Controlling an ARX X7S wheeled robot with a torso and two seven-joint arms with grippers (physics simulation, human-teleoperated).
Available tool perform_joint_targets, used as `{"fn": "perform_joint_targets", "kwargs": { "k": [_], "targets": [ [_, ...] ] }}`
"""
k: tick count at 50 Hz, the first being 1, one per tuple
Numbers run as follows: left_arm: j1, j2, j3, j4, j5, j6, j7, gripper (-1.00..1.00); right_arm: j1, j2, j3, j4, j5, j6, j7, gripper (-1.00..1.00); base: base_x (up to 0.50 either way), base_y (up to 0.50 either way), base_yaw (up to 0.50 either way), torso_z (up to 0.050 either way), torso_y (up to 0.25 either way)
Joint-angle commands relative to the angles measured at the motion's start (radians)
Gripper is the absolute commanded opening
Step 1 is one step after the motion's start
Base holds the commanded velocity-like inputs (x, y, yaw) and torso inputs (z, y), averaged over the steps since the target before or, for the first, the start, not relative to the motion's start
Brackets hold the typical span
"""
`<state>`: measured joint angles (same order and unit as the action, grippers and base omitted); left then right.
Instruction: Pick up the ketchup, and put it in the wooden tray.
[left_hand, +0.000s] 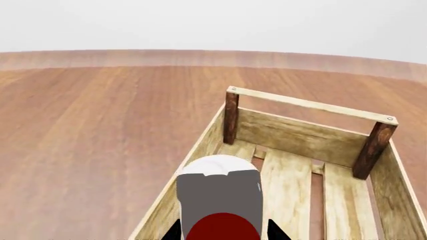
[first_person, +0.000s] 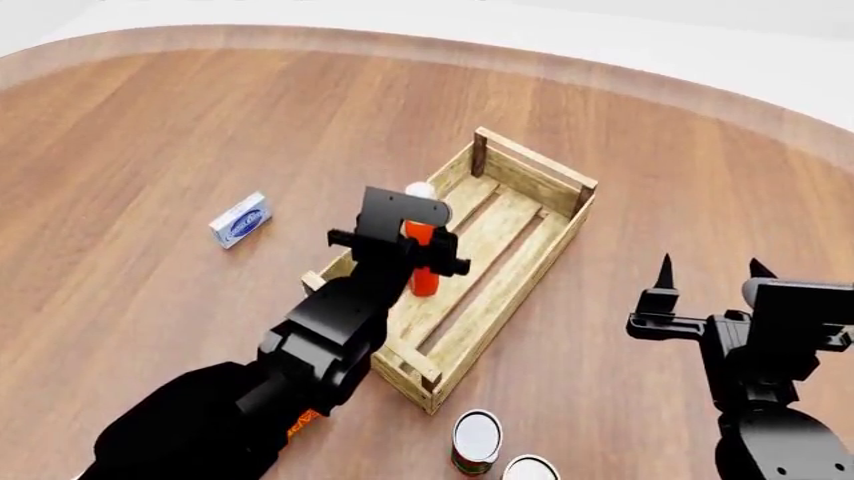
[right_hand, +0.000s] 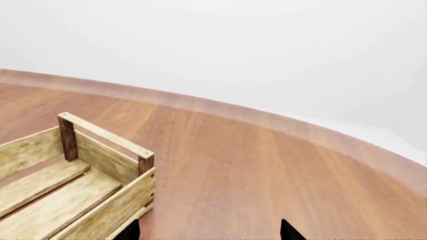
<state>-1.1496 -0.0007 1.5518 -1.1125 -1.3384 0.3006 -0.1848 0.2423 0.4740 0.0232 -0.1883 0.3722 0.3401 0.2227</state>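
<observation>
Right now, reading leftward of the wooden tray (first_person: 534, 215) first, a small blue box (first_person: 240, 219) lies on the table (first_person: 160, 120), well clear of the tray's left wall. Next comes my left gripper (first_person: 416, 262), clamped on the ketchup (first_person: 422, 268), which stands upright and is carried over the tray's left half, just inside the left wall. In my left wrist view the bottle's white cap (left_hand: 215, 165) sits directly ahead of my fingertips (left_hand: 172, 231), with the slatted floor and the far corner posts beyond it. I cannot tell whether the bottle's base touches the slats yet.

To do this step well, I judge I should lower straight down, keep the bottle vertical, and set its base on a slat rather than across a gap before I let go; releasing early could tip it against the wall.

Further along, near the tray's near corner, two cans (first_person: 477, 440) stand on the table. To the right of the tray, well apart from it, my right gripper (first_person: 709, 270) hovers with its fingers spread, holding nothing.
</observation>
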Motion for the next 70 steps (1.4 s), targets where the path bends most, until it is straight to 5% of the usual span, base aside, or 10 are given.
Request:
{"fn": "perform_joint_targets", "kwargs": {
  "k": [1, 8, 9, 70],
  "targets": [
    [0.000, 0.001, -0.010, 0.004, 0.007, -0.003, -0.002, -1.00, 0.005, -0.003, -0.005, 0.035, -0.008, -0.027, -0.009, 1.00, 0.00, 0.00, 0.00, 0.000, 0.000],
    [0.001, 0.001, -0.011, 0.001, 0.014, -0.008, -0.003, -1.00, 0.008, -0.006, -0.008, 0.054, -0.013, -0.042, -0.013, 1.00, 0.00, 0.00, 0.00, 0.000, 0.000],
    [0.001, 0.001, -0.011, 0.000, 0.014, -0.008, -0.003, 1.00, 0.009, -0.007, -0.009, 0.056, -0.013, -0.044, -0.013, 1.00, 0.00, 0.00, 0.00, 0.000, 0.000],
    [-0.011, 0.001, -0.011, 0.013, 0.024, -0.015, 0.030, 1.00, -0.091, 0.007, 0.010, -0.119, 0.019, 0.017, 0.050, 1.00, 0.00, 0.00, 0.00, -0.002, 0.034]
  ]
}}
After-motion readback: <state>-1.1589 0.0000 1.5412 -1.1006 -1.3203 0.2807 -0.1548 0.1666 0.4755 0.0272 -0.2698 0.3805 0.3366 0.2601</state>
